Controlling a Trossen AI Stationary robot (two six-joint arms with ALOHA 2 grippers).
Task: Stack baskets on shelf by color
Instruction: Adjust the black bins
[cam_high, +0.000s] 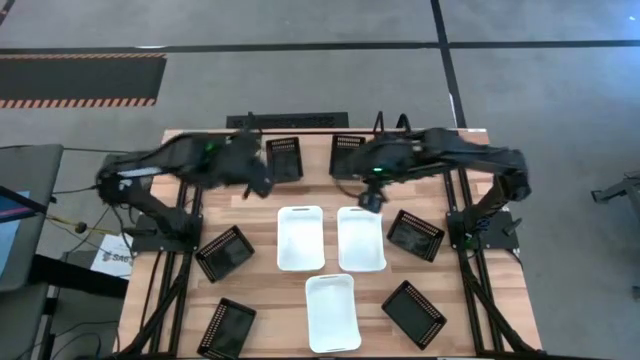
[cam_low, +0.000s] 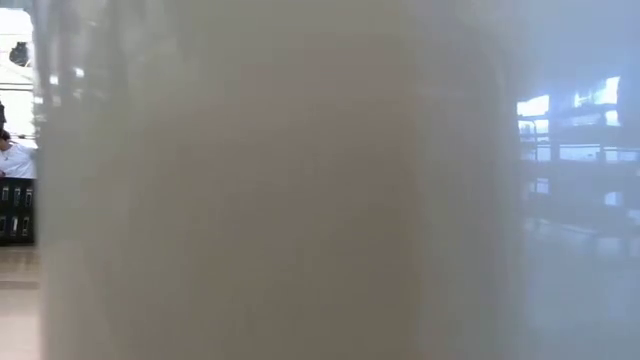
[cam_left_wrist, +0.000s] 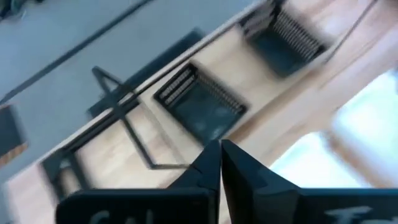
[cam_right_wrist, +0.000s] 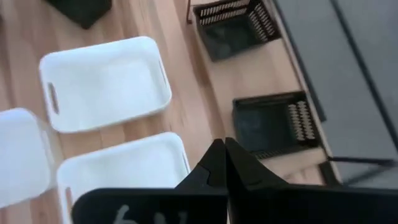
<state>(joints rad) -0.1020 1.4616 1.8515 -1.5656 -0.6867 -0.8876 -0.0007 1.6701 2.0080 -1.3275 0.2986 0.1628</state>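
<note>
While both grippers hang closed and empty over far table, left gripper (cam_high: 262, 186) beyond left white basket, right gripper (cam_high: 371, 197) above right white basket (cam_high: 361, 238): baskets look light, stiff, thin-walled plastic; grip by rim. Three white baskets mid-table, six black baskets (cam_high: 224, 252) scattered around, all empty. Shelf (cam_high: 288, 120) at far edge, bare.

We see the right end effector (cam_right_wrist: 222, 163) with its fingers pressed together, holding nothing, above the wooden worktop (cam_right_wrist: 186, 93). Three white baskets lie on it: one (cam_right_wrist: 106, 82) fully visible, a second (cam_right_wrist: 124, 168) just beside the fingers, a third (cam_right_wrist: 22, 155) cut off at the edge. Two black mesh baskets (cam_right_wrist: 233, 28) (cam_right_wrist: 273, 124) sit near the worktop's edge, grey floor (cam_right_wrist: 354, 56) beyond.
</note>
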